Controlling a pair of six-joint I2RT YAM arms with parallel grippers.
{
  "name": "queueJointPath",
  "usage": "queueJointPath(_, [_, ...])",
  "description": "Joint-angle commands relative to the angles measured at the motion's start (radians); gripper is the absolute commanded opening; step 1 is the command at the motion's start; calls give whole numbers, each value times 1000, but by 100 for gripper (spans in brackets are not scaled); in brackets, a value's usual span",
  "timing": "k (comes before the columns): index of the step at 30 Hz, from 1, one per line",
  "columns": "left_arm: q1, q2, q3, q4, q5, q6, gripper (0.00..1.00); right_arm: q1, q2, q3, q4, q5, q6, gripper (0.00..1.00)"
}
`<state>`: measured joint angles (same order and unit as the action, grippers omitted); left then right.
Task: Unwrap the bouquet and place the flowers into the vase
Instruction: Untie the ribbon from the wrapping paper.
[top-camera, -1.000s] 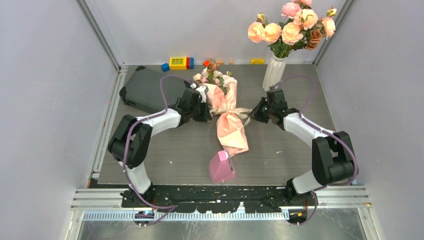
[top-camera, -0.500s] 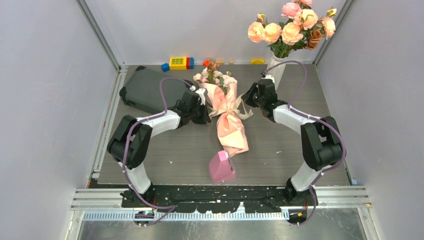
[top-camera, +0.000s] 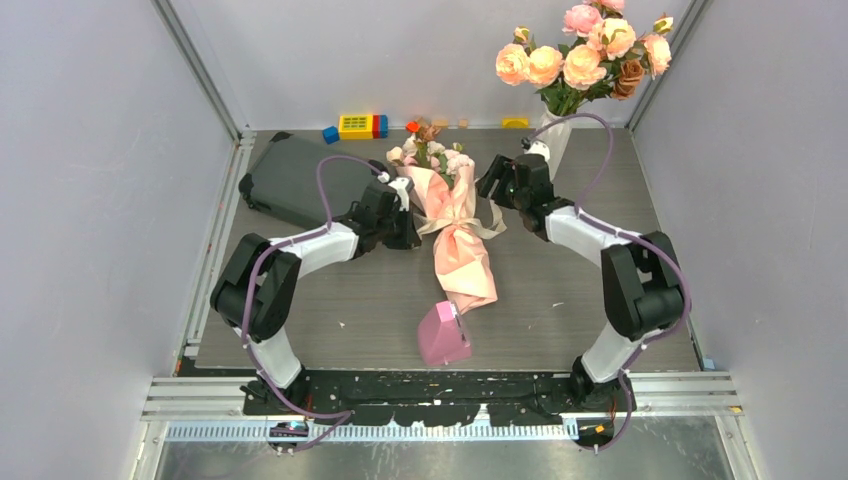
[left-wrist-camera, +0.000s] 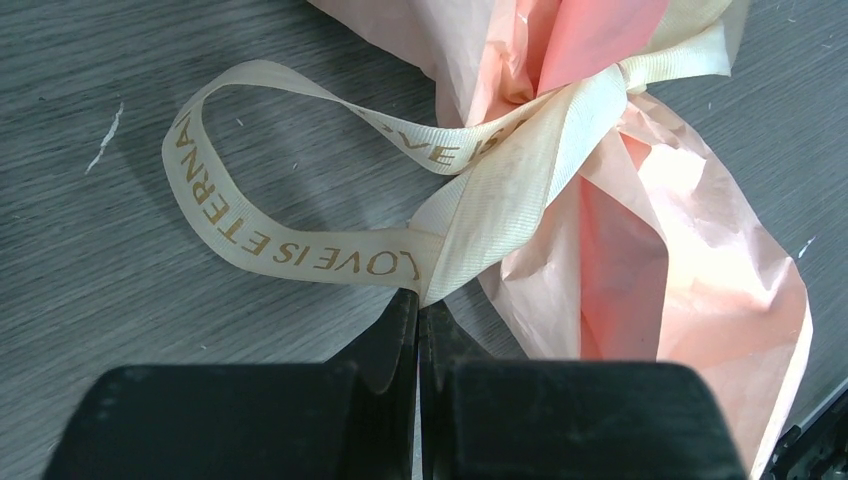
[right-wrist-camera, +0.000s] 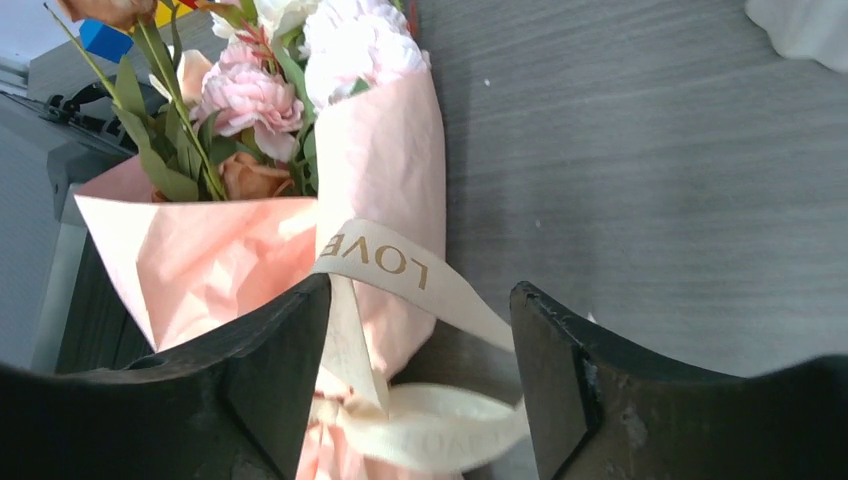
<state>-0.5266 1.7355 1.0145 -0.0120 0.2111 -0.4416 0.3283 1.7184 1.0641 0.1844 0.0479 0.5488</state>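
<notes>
The bouquet (top-camera: 462, 250) lies along the table's middle, with its pink paper (left-wrist-camera: 650, 250) bound by a beige ribbon (left-wrist-camera: 300, 250). The flowers (right-wrist-camera: 250, 95), small pink and cream roses, stick out of its far end (top-camera: 430, 152). My left gripper (top-camera: 410, 228) is at the bouquet's left side, shut on the ribbon's loop (left-wrist-camera: 418, 298). On the bouquet's upper right, my right gripper (top-camera: 490, 186) is open (right-wrist-camera: 420, 290); a slack ribbon strand (right-wrist-camera: 400, 265) runs between its fingers, unheld. The white ribbed vase (top-camera: 548, 142) stands at the back right.
Larger peach roses (top-camera: 580, 55) fill the vase. A solid pink wedge (top-camera: 443, 335) sits just near the bouquet's lower end. A dark grey case (top-camera: 295, 180) lies at the back left, behind my left arm. Coloured toy blocks (top-camera: 358, 125) line the back edge.
My right gripper has moved left and toward the back, opened, and let go of the ribbon, which now lies slack. My left gripper has stayed shut on its loop.
</notes>
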Motion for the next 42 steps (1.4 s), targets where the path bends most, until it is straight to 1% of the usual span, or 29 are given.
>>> queueJointPath(1, [5,-42,-2,44,23,-5,0,5,-186,-70,-62,67,41,74])
queueJointPath(3, [5,-40,-2,44,26,-3,0,4,-252,-111,-107,101,68,78])
queueJointPath(5, [5,-39,-2,47,31,-3,0,-1,-307,-144,-157,131,89,80])
queueJointPath(10, [5,-35,-1,55,40,-5,0,-6,-389,-207,-280,192,119,80])
queueJointPath(13, [5,-32,-3,57,42,-5,0,-14,-400,-233,-314,170,166,80])
queueJointPath(16, [5,-30,-5,60,45,-5,0,-17,-398,-253,-289,118,190,76])
queueJointPath(19, [5,-35,-10,60,45,-3,0,-15,-388,-268,-278,17,183,74])
queueJointPath(21, [5,-34,-12,64,46,-4,0,-9,-386,-290,-272,-18,177,72])
queueJointPath(23, [5,-31,-12,64,47,-5,0,0,-386,-313,-281,-31,181,68])
queueJointPath(26, [5,-29,-12,64,48,-5,0,12,-398,-349,-292,-67,232,64])
queueJointPath(31, [5,-27,-6,61,49,-1,0,53,-428,-426,-272,-52,323,61])
queueJointPath(35, [5,-24,-1,58,50,0,0,72,-402,-459,-229,-5,377,61])
queueJointPath(40, [5,-28,-5,56,47,0,0,72,-351,-462,-174,47,372,60])
queueJointPath(42, [5,-27,-5,55,47,0,0,73,-320,-452,-142,60,357,58])
